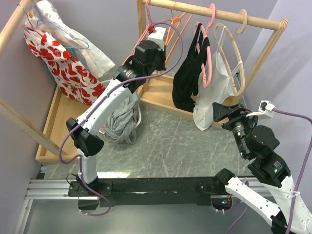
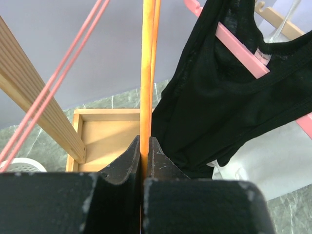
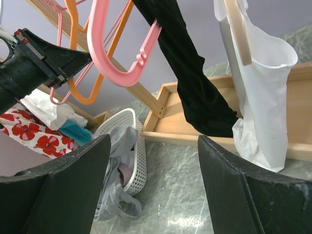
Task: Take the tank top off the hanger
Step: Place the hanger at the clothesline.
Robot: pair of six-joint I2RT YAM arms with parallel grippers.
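Observation:
My left gripper [image 1: 155,40] [image 2: 144,144] is shut on the thin wire of a bare orange hanger [image 2: 147,73] [image 1: 176,25] [image 3: 93,84] up by the wooden rail [image 1: 214,12]. To its right a black tank top [image 1: 187,83] [image 2: 229,97] [image 3: 200,97] hangs on a pink hanger [image 1: 208,48] [image 2: 239,46] [image 3: 122,63]. A white tank top [image 1: 214,92] [image 3: 263,97] hangs on a wooden hanger [image 1: 234,53] [image 3: 239,34]. My right gripper [image 1: 218,112] [image 3: 153,141] stands open and empty, low beside the white top.
A white perforated basket [image 3: 139,161] on the marble floor holds a crumpled grey garment [image 1: 122,119] [image 3: 114,161]. A red-flowered garment [image 1: 63,63] hangs on the left rack. The racks' wooden base trays [image 1: 161,95] border the floor.

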